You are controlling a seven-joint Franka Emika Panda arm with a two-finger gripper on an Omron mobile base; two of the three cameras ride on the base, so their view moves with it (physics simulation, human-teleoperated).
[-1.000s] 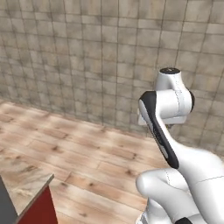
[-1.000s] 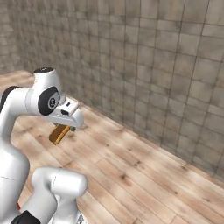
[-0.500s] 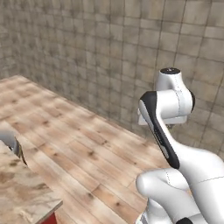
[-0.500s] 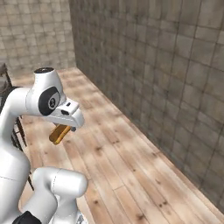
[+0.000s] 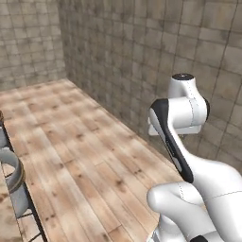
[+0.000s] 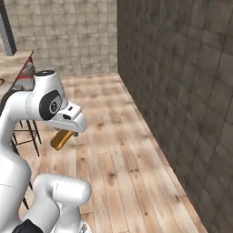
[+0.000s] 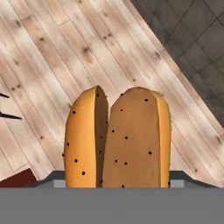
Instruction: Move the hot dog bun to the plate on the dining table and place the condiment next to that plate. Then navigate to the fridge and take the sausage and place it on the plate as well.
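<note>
So the gripper [image 6: 63, 136] is clamped partway shut on the bun [image 7: 116, 140], carried over bare wood floor with the wall off around 2 o'clock, so I'd say only the pickup's done: plate, condiment and sausage are all left.

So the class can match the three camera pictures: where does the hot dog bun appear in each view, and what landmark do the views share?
Left base view: no bun to point to here.
Right base view: the hot dog bun hangs under the arm's white hand, left of centre, above the wooden floor.
Hand view: it stands lower centre, slit facing the camera.
Shared landmark: the tiled wall meeting the floor.
</note>
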